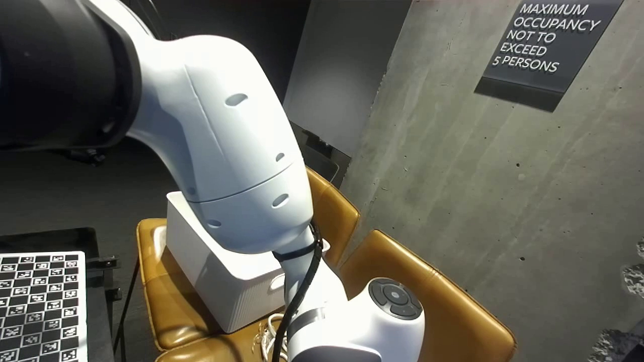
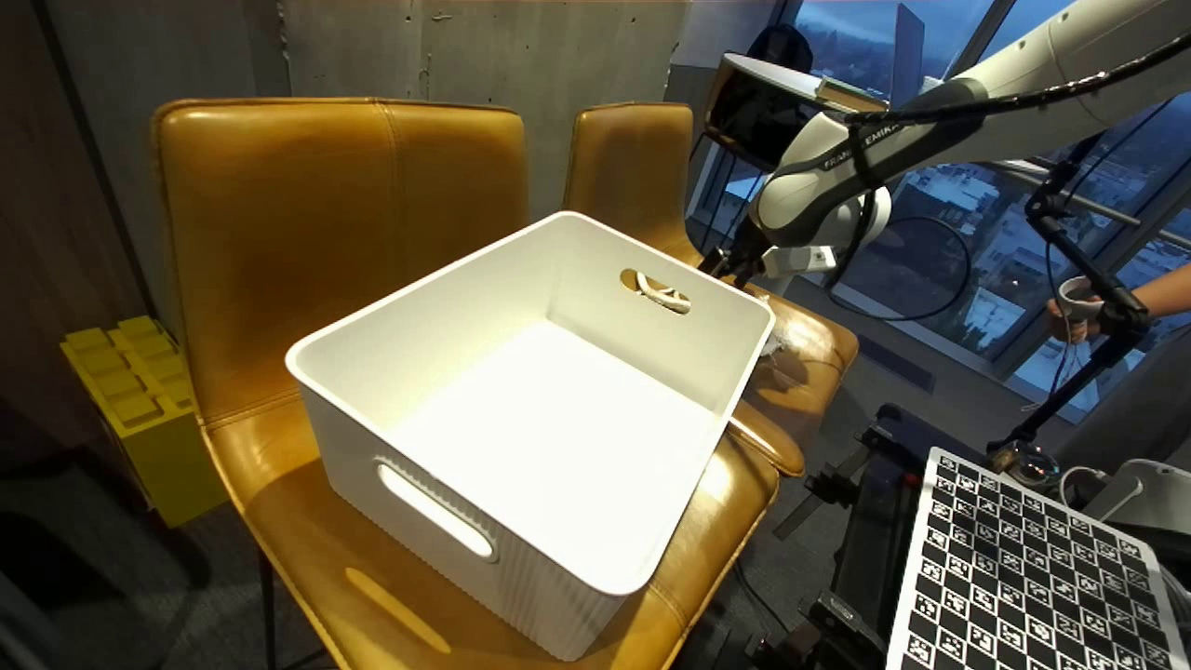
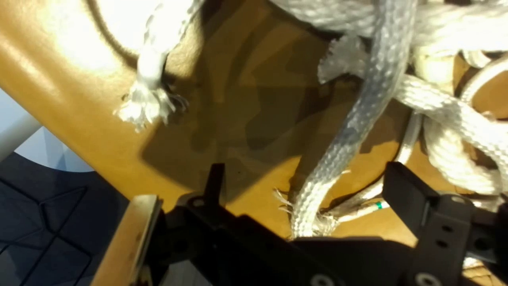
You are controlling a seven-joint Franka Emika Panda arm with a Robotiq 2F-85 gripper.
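While the gripper (image 3: 304,172) hangs low over a tan chair seat (image 3: 91,127), its fingers (image 3: 408,194) stand spread wide, nothing grasped; a gray-white rope (image 3: 351,131) runs down across the gap between them in the wrist view, contact hard to tell; more white rope lies bunched in a rope pile (image 3: 444,105) on the seat, strands crossing, toward the upper right there; a frayed rope end (image 3: 152,67) sits apart at upper left; thin cord (image 3: 357,212) with a green band (image 3: 379,205) lies near the right finger of that view; white bin (image 2: 349,437) rests on the neighboring chair (image 2: 335,186) in both exterior views; white rope shows through the bin's far handle slot (image 2: 656,290) in an exterior view, gripper just behind that wall; white arm (image 1: 241,125) passes in front of the bin in an exterior view; checkered board (image 2: 1033,568) near the chairs; yellow block (image 2: 186,465) beside the bin's chair; sign (image 1: 548,37) on a concrete wall (image 1: 478,201).
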